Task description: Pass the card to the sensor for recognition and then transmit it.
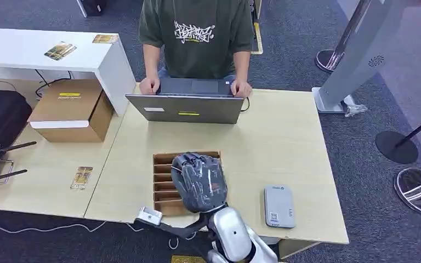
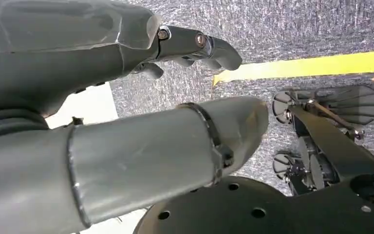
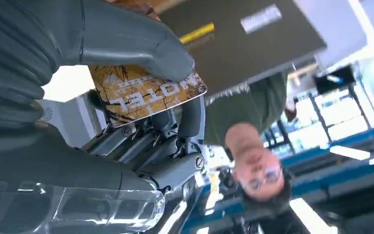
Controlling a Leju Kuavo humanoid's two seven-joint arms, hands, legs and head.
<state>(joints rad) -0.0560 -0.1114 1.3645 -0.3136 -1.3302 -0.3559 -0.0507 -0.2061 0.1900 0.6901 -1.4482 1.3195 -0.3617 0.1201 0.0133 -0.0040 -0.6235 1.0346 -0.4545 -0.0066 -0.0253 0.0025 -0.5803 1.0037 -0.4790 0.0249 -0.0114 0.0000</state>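
Right wrist view is showing the right hand (image 3: 141,122) pinching the card (image 3: 143,92) between thumb and fingers, its brown marbled face turned to the camera. From the head view, this hand (image 1: 198,181) is hovering over the card rack (image 1: 164,183) on the table (image 1: 285,137), left of the grey sensor (image 1: 279,206). The left hand (image 2: 126,83) is hanging over carpet, fingers loosely apart, holding nothing. A person (image 1: 197,33) is sitting behind a laptop (image 1: 186,107).

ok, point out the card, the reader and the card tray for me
card (image 3: 146,95): right wrist view, on the printed face, pinched in the right hand (image 3: 126,122).
reader (image 1: 279,206): head view, middle of the grey top.
card tray (image 1: 163,181): head view, on the slotted dividers beside the hand.
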